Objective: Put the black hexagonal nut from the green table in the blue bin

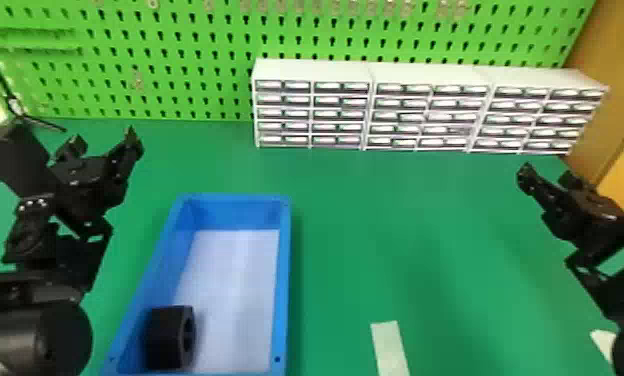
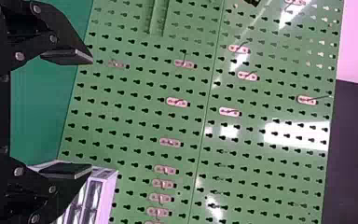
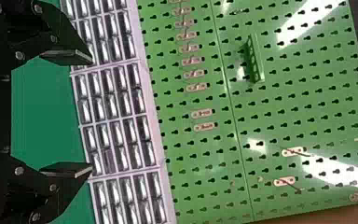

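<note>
The black nut (image 1: 168, 337) lies inside the blue bin (image 1: 285, 280), at its near left corner against the left wall, with its hole facing right. Left of the bin and above the green table (image 1: 366, 235), my left gripper (image 1: 103, 142) is raised, open and holding nothing; in the left wrist view the left gripper (image 2: 89, 114) has its fingers wide apart. My right gripper (image 1: 546, 175) is over the table's right side, likewise open; the right wrist view shows the right gripper (image 3: 91, 114) with a wide gap between its fingers.
White drawer cabinets (image 1: 426, 112) stand along the back of the table, before a green pegboard (image 1: 176, 60). A pale strip (image 1: 388, 347) lies right of the bin near the front. An orange-brown panel (image 1: 611, 95) rises at the far right.
</note>
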Available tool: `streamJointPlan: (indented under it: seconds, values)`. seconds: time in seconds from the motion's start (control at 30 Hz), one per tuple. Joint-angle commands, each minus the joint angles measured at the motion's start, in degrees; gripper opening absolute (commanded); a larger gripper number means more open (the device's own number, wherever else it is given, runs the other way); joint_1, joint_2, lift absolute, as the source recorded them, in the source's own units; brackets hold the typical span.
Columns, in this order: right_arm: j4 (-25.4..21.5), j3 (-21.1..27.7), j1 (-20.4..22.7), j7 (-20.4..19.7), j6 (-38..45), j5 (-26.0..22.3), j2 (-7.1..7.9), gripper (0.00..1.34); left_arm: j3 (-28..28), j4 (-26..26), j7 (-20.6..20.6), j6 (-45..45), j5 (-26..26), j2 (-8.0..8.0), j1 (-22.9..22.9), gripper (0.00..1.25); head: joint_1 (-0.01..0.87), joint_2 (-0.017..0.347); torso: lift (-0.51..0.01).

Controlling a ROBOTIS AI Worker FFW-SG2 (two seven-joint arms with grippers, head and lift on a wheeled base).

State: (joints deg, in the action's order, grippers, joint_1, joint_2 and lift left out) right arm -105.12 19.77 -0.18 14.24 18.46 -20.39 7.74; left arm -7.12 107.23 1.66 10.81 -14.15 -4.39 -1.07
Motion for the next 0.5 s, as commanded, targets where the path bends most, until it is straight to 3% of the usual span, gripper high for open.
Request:
streamJointPlan:
  seconds: [0.0, 0.47]
  values:
    - [0.0, 0.0, 0.0, 0.0, 0.0, 0.0, 0.08, 0.88, 0.0, 0.0, 0.0, 0.0, 0.0, 0.0, -0.1, 0.81, 0.692, 0.008, -0.097]
    - [0.0, -0.1, -0.2, 0.0, 0.0, 0.0, 0.08, 0.88, -0.1, 0.0, 0.0, 0.0, 0.0, 0.0, -0.1, 0.81, 0.692, 0.008, -0.097]
